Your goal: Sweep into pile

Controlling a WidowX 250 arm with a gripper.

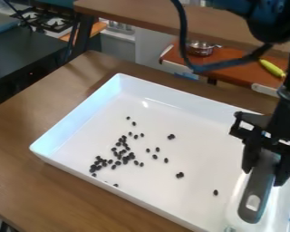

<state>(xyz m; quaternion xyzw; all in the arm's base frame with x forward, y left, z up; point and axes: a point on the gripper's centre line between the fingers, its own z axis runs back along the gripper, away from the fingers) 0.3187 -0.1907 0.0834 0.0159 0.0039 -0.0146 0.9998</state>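
I'm standing by the wooden table, looking down into a white tray, where dark beans are lying scattered over the floor. Most of them are crowding the left half, in a loose band running down to the near wall. A couple are sitting farther off on the far side, small clumps are resting toward the middle, and a lone bean is lying out to the right, nearest the arm.

The black gripper is hanging over the tray's right side, and it's clamping a grey-handled tool, one finger on either side of the handle. The working end is hiding from me, so it may be a brush or a scraper.

To my mind the job is sitting at the sweeping stage: the tool is in hand, a rough gathering is forming the start of a pile, and the strays are waiting to be brought in. The next move is calling for the tool's edge to be set flat on the floor, to the right of that lone bean, then drawn slowly leftward, collecting the middle clumps on the way. The far ones are needing a separate short stroke. Going too fast would be risking beans rolling past the edge or spreading the thick part.
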